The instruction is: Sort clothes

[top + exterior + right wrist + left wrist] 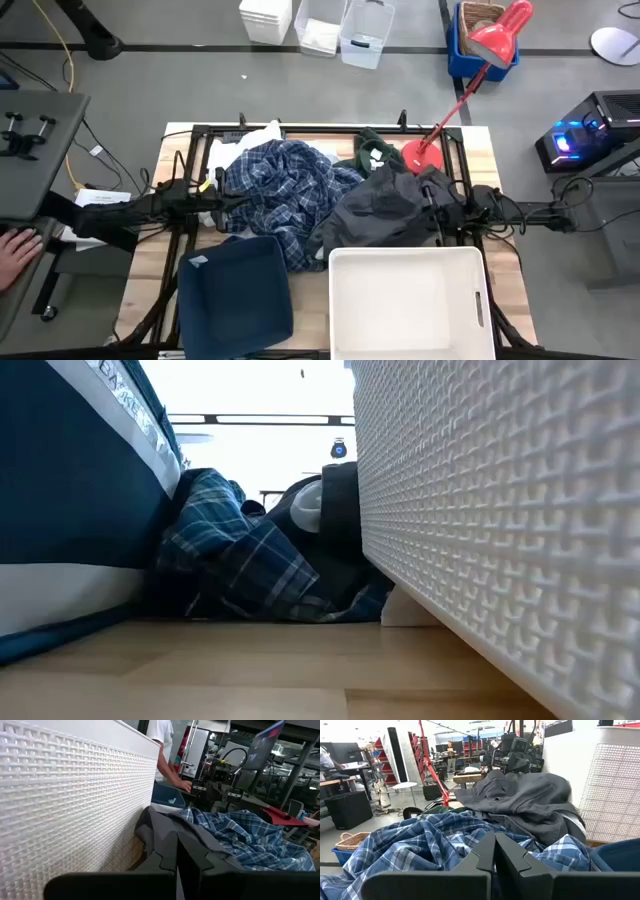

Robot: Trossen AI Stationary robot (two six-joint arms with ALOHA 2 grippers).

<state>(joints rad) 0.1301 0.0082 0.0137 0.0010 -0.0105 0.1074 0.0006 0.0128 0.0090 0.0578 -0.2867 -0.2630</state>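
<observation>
The clothes (320, 190) lay heaped mid-table behind the navy bin (235, 295) and the white bin (405, 300). The left gripper (494, 851) rested at the plaid shirt (420, 845), fingers together; the right gripper (176, 851), fingers likewise together, sat by the grey jacket (165, 832).

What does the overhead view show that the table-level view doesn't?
Only the overhead view shows the green hoodie, the white cloth, the red lamp, both arms at the table's sides, and a person's hand at the left edge. Only the table-level view shows the white bin's woven side wall up close. Both show the plaid shirt, the grey jacket, the navy bin and the white bin.
</observation>
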